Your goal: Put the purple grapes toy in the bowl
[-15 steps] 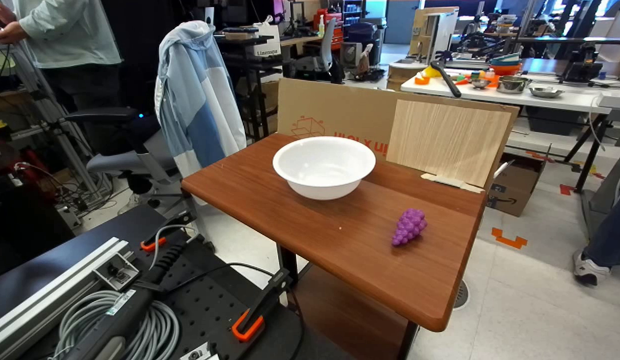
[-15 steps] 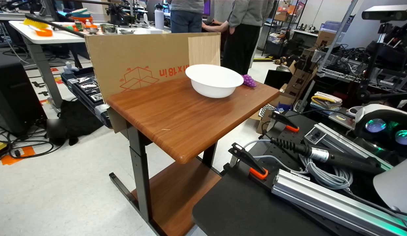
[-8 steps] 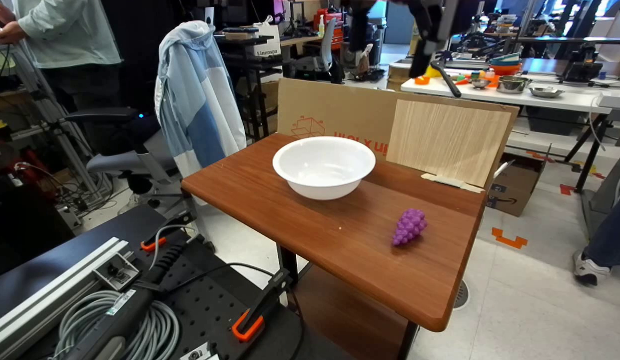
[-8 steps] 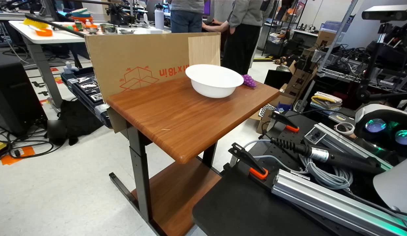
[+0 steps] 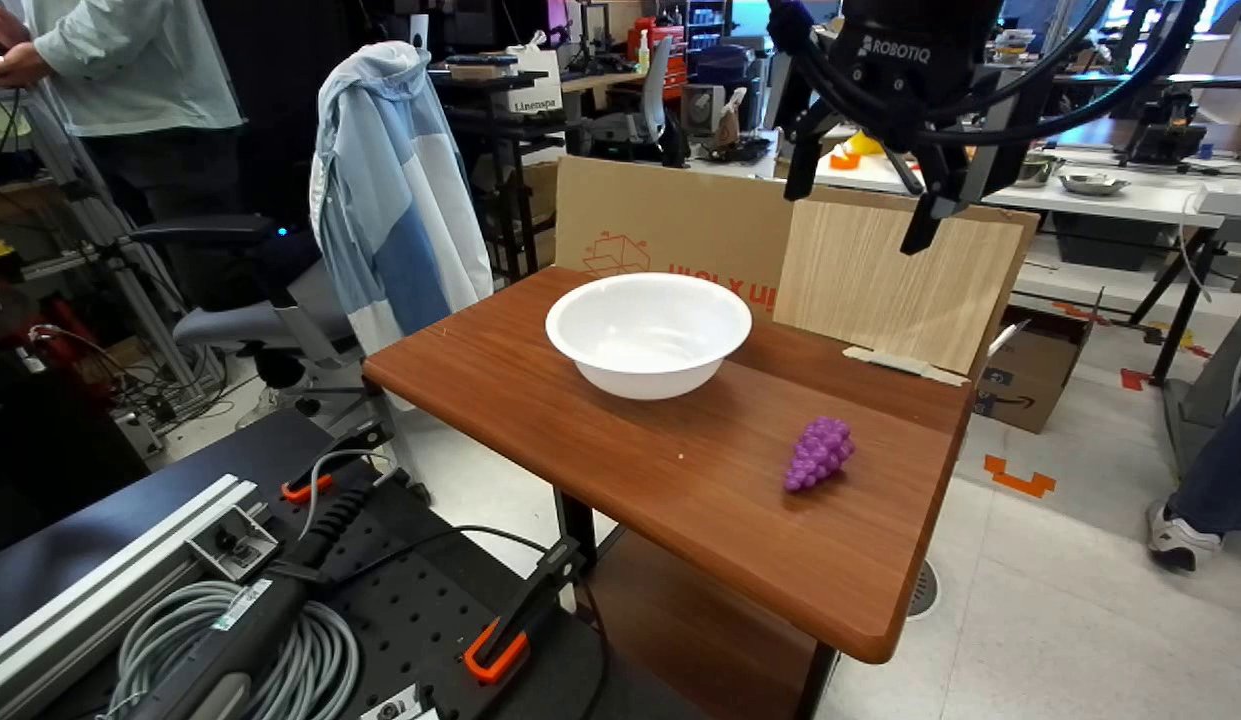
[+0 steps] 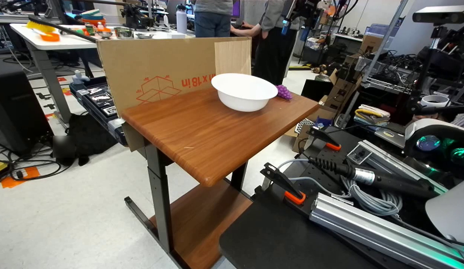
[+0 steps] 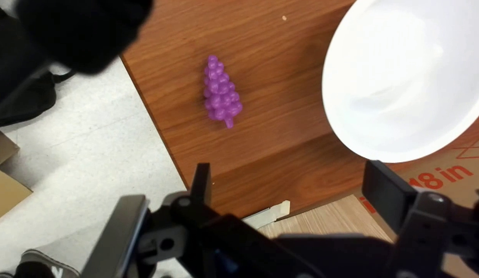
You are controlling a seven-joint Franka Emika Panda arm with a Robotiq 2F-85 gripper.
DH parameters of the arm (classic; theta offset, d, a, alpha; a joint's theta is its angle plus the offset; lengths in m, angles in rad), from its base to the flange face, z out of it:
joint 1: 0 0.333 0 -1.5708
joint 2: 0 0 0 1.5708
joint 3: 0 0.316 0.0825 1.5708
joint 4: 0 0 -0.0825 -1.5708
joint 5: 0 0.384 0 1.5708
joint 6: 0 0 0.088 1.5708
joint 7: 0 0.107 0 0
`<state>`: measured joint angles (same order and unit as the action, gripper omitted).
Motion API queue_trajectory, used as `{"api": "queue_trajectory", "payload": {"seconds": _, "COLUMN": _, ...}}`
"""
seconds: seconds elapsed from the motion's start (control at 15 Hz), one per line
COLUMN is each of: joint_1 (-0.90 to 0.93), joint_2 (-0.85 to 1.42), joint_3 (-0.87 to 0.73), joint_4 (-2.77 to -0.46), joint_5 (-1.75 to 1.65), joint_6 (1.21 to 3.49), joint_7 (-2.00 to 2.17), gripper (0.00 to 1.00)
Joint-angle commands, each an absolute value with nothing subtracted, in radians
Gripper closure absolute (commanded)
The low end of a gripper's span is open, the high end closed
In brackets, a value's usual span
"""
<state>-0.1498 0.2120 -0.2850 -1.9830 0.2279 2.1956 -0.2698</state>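
At the left of an exterior view, we see a blue and white shirt hanging. Next we come to the white bowl, upright on the brown worktop. Right of it, we find the purple grapes, lying on the worktop too, apart from the bowl. Further right and higher, we see the claw in the air, spread wide.
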Motion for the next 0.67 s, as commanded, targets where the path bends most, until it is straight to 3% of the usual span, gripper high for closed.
{"api": "queue_trajectory", "payload": {"seconds": 0.0, "joint_1": -0.186, "joint_2": 0.199, "joint_3": -0.228, "joint_4": -2.011, "joint_5": 0.217, "joint_6": 2.276, "joint_7": -0.270, "gripper": 0.00}}
{"api": "queue_trajectory", "payload": {"seconds": 0.6, "joint_1": -0.187, "joint_2": 0.475, "joint_3": -0.240, "joint_4": -1.935, "joint_5": 0.067, "joint_6": 2.357, "joint_7": -0.001, "gripper": 0.00}}
